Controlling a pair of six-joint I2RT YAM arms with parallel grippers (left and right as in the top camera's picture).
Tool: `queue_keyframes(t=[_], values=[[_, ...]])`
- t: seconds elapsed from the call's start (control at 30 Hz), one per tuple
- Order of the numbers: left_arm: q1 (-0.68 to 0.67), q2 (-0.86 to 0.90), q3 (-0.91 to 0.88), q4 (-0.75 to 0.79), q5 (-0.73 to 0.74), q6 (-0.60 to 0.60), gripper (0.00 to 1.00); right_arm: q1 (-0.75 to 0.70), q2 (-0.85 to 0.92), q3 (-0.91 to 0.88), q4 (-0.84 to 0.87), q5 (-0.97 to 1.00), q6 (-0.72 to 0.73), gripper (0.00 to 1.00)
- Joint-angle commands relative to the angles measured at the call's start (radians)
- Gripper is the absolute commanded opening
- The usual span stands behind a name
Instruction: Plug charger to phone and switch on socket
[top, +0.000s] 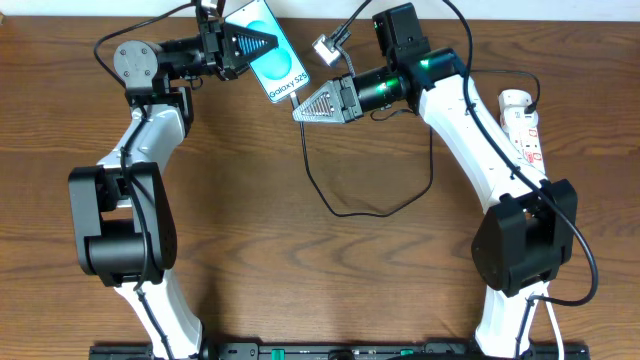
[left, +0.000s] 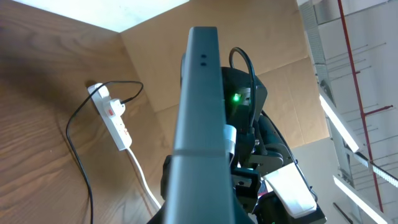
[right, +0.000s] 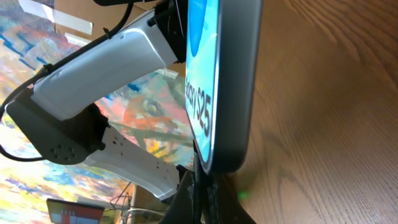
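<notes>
Thin black charger cable (top: 350, 212) is looping across the brown wooden bench (top: 250, 200), and its plug end is running up under the right fingers (top: 312, 106). These are pinching closed on it, judging by the cable coming out right below them. The plug tip itself is hiding between the tips, so I can't make it out. The flat teal-screened Galaxy S25 phone (top: 272, 55) is sitting at the far edge of the bench and looking raised off it. The left fingers (top: 258, 44) are clamping narrow across its upper half, with its bottom edge pointing toward the right fingers. In the right wrist view that bottom edge is sitting just above the dark finger tips, touching or nearly so; can't tell whether the plug is seated yet. The step in hand is looking like the insertion. To do it well, the plug should be lining up with the port at the middle of the bottom edge and pushing straight along the phone's long axis. There should be no sideways wiggle, with the left side bracing firm so the phone isn't sliding back, and the loop is giving enough slack. The white elongated power strip (top: 522, 120) with red switches is lying at the far right of the bench, well apart from both sets of fingers, with a black cable running to it. Its switch state is unreadable.
</notes>
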Motion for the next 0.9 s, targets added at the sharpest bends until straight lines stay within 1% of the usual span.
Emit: queue_keyframes(t=[0.0, 0.87], values=[[-0.027, -0.008, 0.017, 0.016, 0.066, 0.025, 0.07, -0.011, 0.010, 0.002, 0.014, -0.028, 0.000, 0.01], [-0.027, -0.008, 0.016, 0.016, 0.066, 0.024, 0.07, -0.010, 0.010, 0.002, -0.005, -0.024, -0.001, 0.01]])
